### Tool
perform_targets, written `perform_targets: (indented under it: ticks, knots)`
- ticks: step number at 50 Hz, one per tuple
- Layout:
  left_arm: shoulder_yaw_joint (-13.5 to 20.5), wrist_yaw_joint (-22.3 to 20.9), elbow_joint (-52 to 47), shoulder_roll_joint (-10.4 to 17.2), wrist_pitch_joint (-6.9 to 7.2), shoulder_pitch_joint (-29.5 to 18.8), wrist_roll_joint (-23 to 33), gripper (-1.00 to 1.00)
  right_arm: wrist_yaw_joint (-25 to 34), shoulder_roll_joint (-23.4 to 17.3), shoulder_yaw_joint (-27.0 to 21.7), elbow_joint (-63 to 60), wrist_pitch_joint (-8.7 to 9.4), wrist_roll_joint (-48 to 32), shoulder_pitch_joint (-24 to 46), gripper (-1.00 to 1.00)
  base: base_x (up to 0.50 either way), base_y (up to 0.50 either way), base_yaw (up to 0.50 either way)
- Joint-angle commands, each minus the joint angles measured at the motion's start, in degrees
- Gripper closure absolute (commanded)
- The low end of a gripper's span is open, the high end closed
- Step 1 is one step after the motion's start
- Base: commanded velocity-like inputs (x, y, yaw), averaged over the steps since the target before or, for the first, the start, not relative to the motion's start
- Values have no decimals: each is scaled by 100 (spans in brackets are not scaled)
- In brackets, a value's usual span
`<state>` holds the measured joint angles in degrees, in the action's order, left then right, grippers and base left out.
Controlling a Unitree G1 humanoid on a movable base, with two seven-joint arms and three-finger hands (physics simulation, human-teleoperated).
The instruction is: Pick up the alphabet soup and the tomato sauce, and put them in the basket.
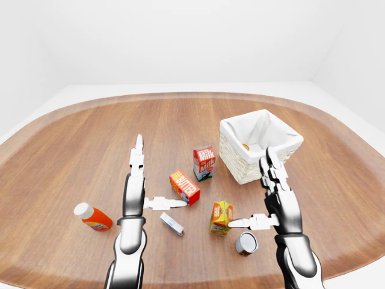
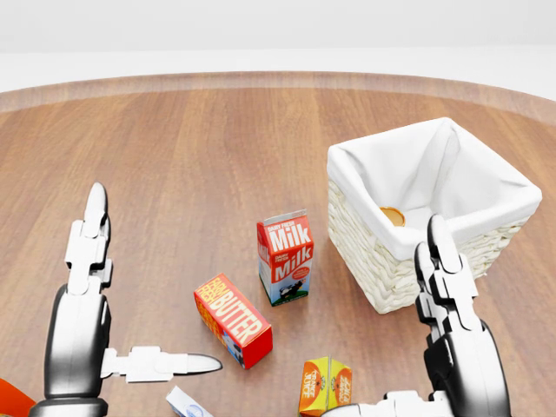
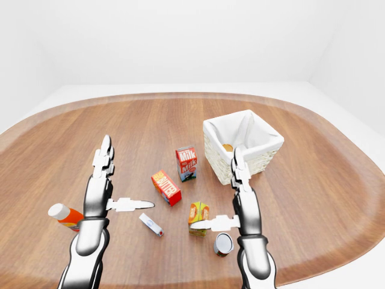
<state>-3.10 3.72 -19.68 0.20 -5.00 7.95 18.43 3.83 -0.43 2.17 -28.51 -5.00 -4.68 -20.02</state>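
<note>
A small can stands upright on the wooden table, just below my right hand's thumb; its label is too small to read. The white-lined wicker basket stands at the right. A round orange-topped thing rests inside it, mostly hidden by the liner. My left hand is open and empty, fingers pointing up, left of the butter box. My right hand is open and empty, held up between the can and the basket.
A milk carton, a red butter box and an orange juice carton stand between my hands. A small white-and-blue box and an orange bottle lie at the lower left. The table's edge curves along the top.
</note>
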Motion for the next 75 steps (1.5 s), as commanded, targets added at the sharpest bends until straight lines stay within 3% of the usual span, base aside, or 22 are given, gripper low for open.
perform_targets:
  ticks: [1, 3, 8, 24, 32, 40, 47, 54, 75]
  knots:
    - [5, 20, -60, 25, 0, 40, 60, -100, -45, -27, 116, 14, 0, -36, -233, -100, 0, 0, 0]
    - [-6, 11, -120, 15, 0, 51, 74, -100, -110, -31, 146, 438, 0, -93, -291, -100, 0, 0, 0]
    - [2, 18, -94, 18, 0, 33, 72, -100, -96, -84, 178, -165, 0, -14, -437, -100, 0, 0, 0]
    - [11, 55, -59, 23, 0, 2, 77, -100, -127, -107, 199, 4, 0, -75, -715, -100, 0, 0, 0]
    - [10, 60, -71, 18, 0, -3, 70, -100, -239, -183, 349, 386, 0, -116, -965, -100, 0, 0, 0]
    - [19, 61, -100, 12, 0, -14, 55, -100, -380, -334, 587, 26, 0, -200, -1256, -100, 0, 0, 0]
    - [20, 72, -86, 15, 0, -8, 54, -100, -552, -440, 657, 620, 0, -249, -1319, -100, 0, 0, 0]
    - [13, 76, -74, 16, 0, -9, 62, -100, -558, -550, 737, 14, 0, -192, -1559, -100, 0, 0, 0]
    - [13, 68, -50, 23, 0, 2, 72, -100, -573, -661, 744, -142, 0, -94, -1785, -100, 0, 0, 0]
